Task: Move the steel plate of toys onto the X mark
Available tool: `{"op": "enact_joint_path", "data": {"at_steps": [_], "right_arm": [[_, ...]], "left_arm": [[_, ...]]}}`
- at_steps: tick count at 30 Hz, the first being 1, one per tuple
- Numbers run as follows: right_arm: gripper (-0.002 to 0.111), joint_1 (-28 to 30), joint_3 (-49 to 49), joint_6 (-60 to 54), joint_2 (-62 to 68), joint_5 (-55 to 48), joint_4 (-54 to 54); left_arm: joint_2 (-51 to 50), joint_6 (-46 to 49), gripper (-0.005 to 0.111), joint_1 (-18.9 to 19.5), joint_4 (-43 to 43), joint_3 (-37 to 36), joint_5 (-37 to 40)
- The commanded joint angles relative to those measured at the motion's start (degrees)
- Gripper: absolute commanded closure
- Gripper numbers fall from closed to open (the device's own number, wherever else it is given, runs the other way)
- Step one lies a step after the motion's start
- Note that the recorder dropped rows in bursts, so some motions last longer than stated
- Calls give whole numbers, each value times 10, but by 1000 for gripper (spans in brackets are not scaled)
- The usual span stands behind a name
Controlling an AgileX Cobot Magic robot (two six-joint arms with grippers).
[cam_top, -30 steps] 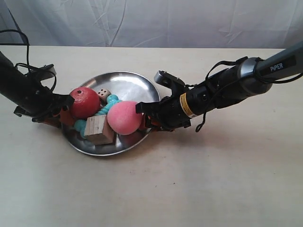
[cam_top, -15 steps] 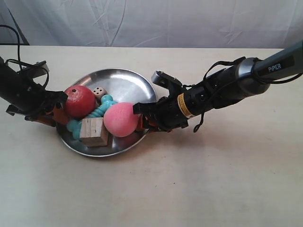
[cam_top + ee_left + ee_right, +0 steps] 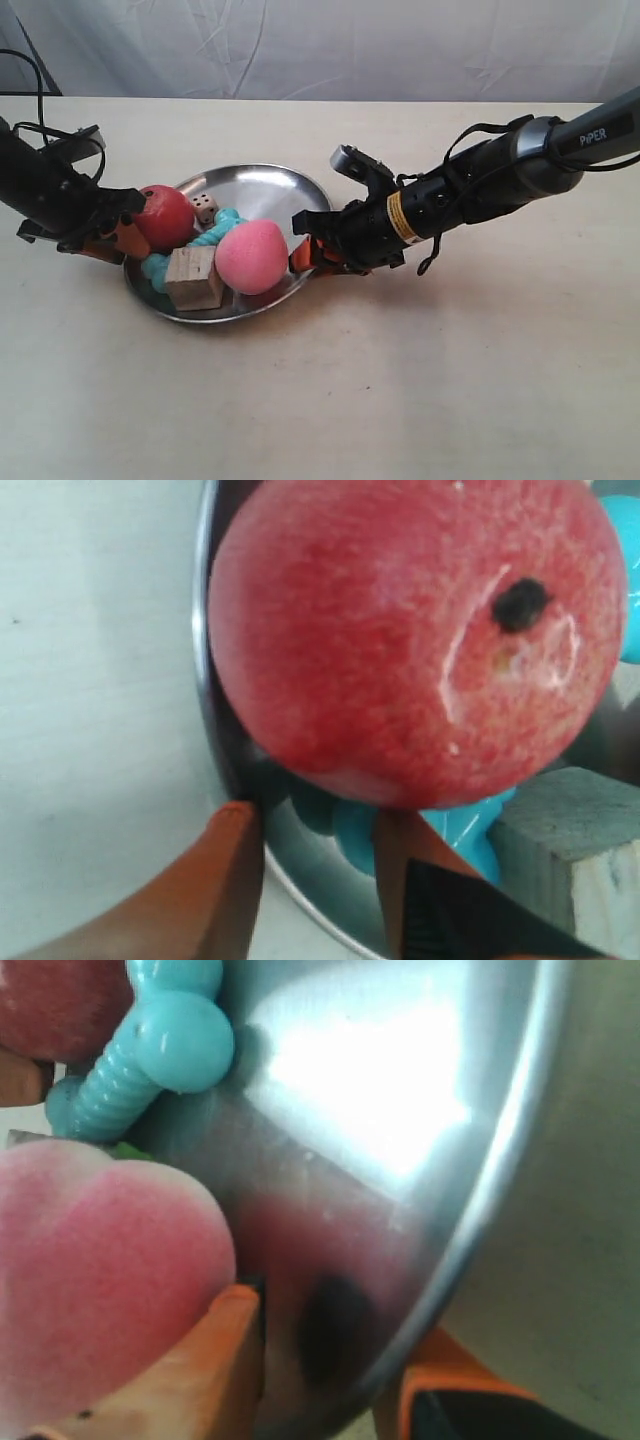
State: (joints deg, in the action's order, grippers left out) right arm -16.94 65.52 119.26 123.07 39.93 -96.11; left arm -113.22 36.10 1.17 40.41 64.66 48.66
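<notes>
The steel plate [image 3: 262,188] carries a red apple [image 3: 165,217], a pink peach [image 3: 251,257], a turquoise bone [image 3: 207,235], a wooden cube [image 3: 194,278] and a white die [image 3: 204,208]. My left gripper [image 3: 124,240] is open at the rim at the exterior view's left. In the left wrist view its orange fingers [image 3: 230,880] straddle the rim [image 3: 205,630] under the apple [image 3: 400,630]. My right gripper [image 3: 308,255] is open at the opposite rim. In the right wrist view one finger [image 3: 215,1360] lies inside the plate [image 3: 380,1090] against the peach [image 3: 100,1270]. No X mark shows.
The pale cream tabletop [image 3: 400,380] stretches round the plate. A white cloth backdrop [image 3: 330,45] hangs behind the far table edge. Black cables [image 3: 40,90] loop by the arm at the exterior view's left.
The plate has hardly moved sideways in the exterior view. It now sits flatter and lower in the picture, and the toys have shifted with it.
</notes>
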Motion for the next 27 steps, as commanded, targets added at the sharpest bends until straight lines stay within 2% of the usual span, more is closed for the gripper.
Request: {"op": "enact_joint_path", "data": {"at_steps": [1, 8, 17, 27], "right_arm": [[75, 2, 4, 20, -7, -10, -27], [75, 5, 4, 20, -7, -23, -38], [75, 57, 4, 20, -12, 15, -38], [75, 76, 4, 20, -13, 39, -38]], "left_arm": [[6, -1, 70, -1, -3, 0, -1], [6, -1, 70, -1, -5, 0, -1], [6, -1, 70, -1, -7, 0, 6], [17, -14, 70, -1, -45, 0, 20]]}}
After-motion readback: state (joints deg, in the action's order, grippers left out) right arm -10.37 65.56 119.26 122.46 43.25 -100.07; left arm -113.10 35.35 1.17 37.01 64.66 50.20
